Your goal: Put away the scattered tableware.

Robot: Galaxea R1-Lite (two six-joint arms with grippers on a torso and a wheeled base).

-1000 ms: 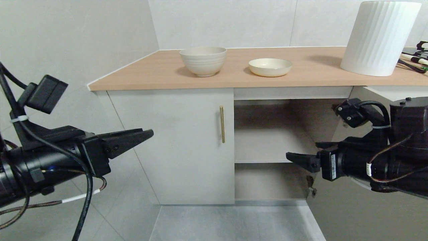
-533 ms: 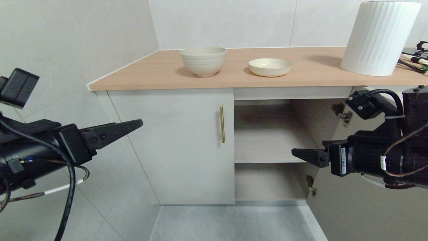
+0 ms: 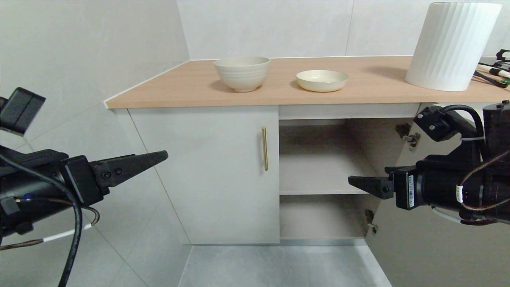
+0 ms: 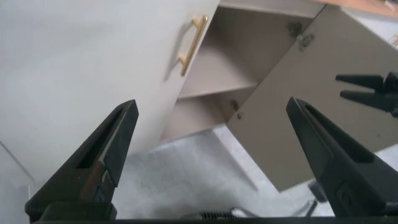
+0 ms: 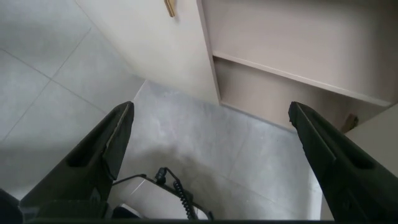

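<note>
Head view: ribbed bowl (image 3: 242,73) and shallow dish (image 3: 322,79) stand apart on wooden countertop (image 3: 179,89), above open cabinet (image 3: 314,159); left gripper (image 3: 161,156) and right gripper (image 3: 354,181) below counter level. Left wrist view: jaws wide, empty. Right wrist view: jaws wide, empty.

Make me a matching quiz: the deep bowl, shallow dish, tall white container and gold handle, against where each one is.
1 deep bowl
2 shallow dish
3 tall white container
4 gold handle

a on the closed cabinet door
b on the counter, above the open compartment
c on the counter, above the closed cabinet door
d at the counter's right end

Pairs: 1-c, 2-b, 3-d, 4-a
</note>
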